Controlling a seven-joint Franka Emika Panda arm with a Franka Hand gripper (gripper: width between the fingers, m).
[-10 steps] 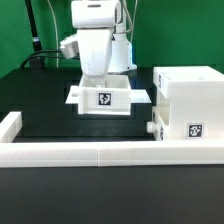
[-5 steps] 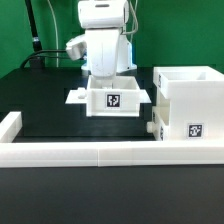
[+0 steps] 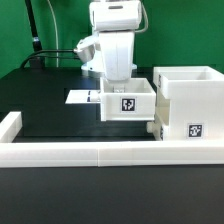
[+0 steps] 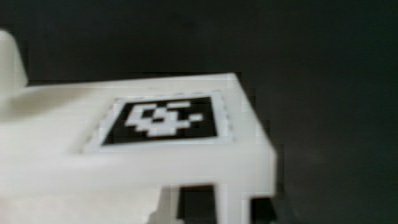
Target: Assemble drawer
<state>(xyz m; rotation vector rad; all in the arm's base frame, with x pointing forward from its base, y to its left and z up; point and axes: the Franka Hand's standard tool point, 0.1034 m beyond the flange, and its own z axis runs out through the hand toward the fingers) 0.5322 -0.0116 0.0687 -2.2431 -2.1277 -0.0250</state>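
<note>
1. In the exterior view, the gripper (image 3: 118, 84) is seen lowered into a small tray (image 3: 129, 102), which appears lifted off the black table (image 3: 45, 105) and carried just beside the large casing (image 3: 190, 100) on that view's right.
2. The fingertips are hidden inside the tray, so the jaws cannot be seen directly; they are judged to be pinched on the tray's wall, since the tray hangs under the arm.
3. A second tray (image 3: 156, 128), with a knob showing, is seen low against the casing's side toward the view's left; it seems already slotted in, though how deep cannot be told.
4. The marker board (image 3: 82, 97) lies flat behind the carried tray, and the long rail (image 3: 90, 152) runs across the foreground.
5. In the wrist view, a tagged white face fills the left and lower part of the picture against the dark table; the picture is blurred and no fingers can be made out.
6. The task is judged to be well under way: one tray seems placed, the other is held close to the casing, and its lining-up and pushing in are left to be done.
</note>
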